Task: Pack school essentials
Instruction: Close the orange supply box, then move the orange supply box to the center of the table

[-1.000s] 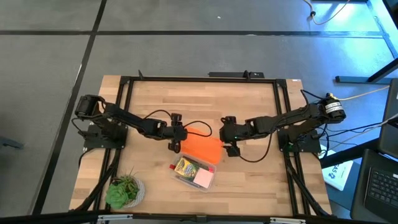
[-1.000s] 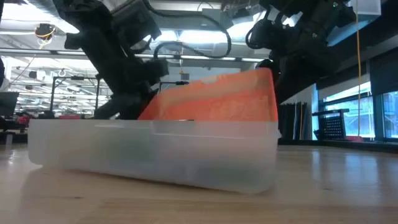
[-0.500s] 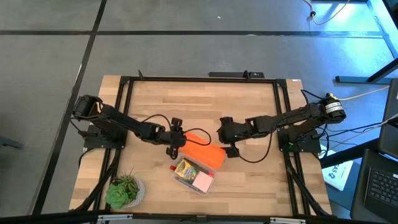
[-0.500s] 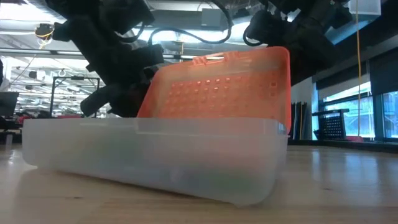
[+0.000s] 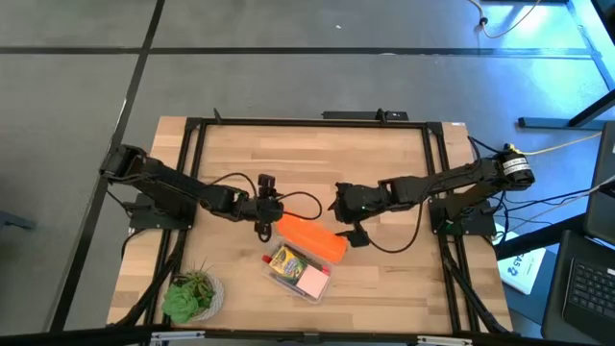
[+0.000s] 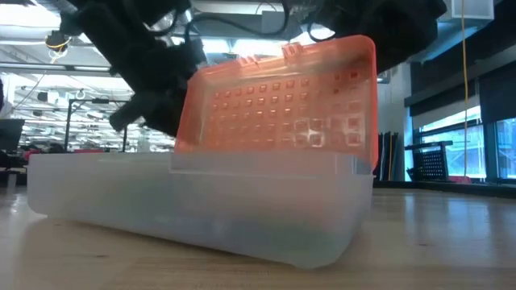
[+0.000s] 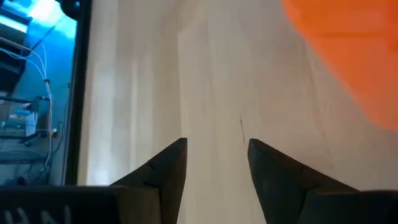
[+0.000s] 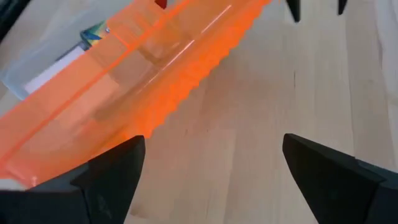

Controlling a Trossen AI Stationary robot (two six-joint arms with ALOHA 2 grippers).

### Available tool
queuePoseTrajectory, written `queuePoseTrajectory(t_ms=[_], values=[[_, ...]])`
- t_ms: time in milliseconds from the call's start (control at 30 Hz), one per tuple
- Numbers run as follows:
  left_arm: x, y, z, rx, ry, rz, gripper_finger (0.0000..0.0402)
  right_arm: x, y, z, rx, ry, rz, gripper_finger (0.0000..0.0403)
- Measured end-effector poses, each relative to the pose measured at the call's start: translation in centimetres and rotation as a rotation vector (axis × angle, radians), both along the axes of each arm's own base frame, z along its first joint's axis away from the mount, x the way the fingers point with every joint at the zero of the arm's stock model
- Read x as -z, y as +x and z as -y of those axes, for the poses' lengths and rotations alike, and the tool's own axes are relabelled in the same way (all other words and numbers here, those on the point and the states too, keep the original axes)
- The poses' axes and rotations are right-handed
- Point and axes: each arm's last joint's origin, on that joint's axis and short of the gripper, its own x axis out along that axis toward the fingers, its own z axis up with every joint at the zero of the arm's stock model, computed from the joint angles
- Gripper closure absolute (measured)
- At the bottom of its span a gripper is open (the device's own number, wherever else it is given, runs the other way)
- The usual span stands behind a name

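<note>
The clear plastic case (image 5: 298, 271) lies on the table and holds the yellow-green crayon box (image 5: 286, 259), the pink note pad (image 5: 315, 280) and a red pen (image 5: 267, 258). Its orange lid (image 5: 312, 237) stands tilted up along the case's far side, and the low view shows the lid (image 6: 278, 97) above the case's wall (image 6: 193, 201). My left gripper (image 7: 214, 162) is open over bare wood just left of the lid. My right gripper (image 8: 214, 168) is wide open at the lid's right end. Scissors and pencils do not show. My right gripper is open, with one finger (image 8: 115, 171) beside the orange lid's outer face (image 8: 81, 140) near its right end, coming from the table's far right side. The finger hides the spot, so I cannot tell whether it touches. The lid stands tilted on its hinge edge.
A small green potted plant (image 5: 192, 296) stands near the table's near left corner. A black frame (image 5: 307, 122) runs round the table top. Bare wood lies beyond the lid toward the far edge and to the case's right.
The orange lid has tipped up from leaning back to standing steeply over the case, with its hinge edge staying in place. My left gripper has risen a little. My right gripper has shifted slightly left, toward the lid.
</note>
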Motion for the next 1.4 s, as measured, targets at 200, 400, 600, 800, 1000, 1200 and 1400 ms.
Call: queuePoseTrajectory(t_ms=[200, 400, 600, 800, 1000, 1200, 1400], values=[[-2.1, -1.6, -0.3, -0.017, -0.017, 0.018, 0.0237, -1.1, 0.4, -1.0, -0.03, 0.008, 0.049, 0.0021], [-4.1, -3.4, -0.6, -0.034, -0.039, 0.059, 0.0237, -1.7, 0.8, -2.8, -0.083, 0.029, 0.138, 0.0021], [-6.0, -4.8, -0.3, -0.007, -0.055, 0.128, 0.0237, -1.2, 1.3, -4.7, -0.136, 0.044, 0.188, 0.0021], [-7.0, -5.7, 0.7, 0.048, -0.078, 0.172, 0.0237, 1.2, 2.4, -6.2, -0.145, 0.069, 0.15, 0.0021], [-6.9, -5.8, 2.2, 0.13, -0.27, 0.183, 0.0237, 1.8, 2.6, -6.7, -0.102, 0.058, 0.151, 0.0021], [-6.0, -4.7, 4.8, 0.298, -0.412, 0.167, 0.0237, 1.1, 2.2, -7.4, -0.081, 0.041, 0.187, 0.0021], [-4.7, -3.8, 7.2, 0.399, -0.454, 0.144, 0.0237, 1.1, 2.1, -8.5, -0.091, 0.075, 0.211, 0.0021]])
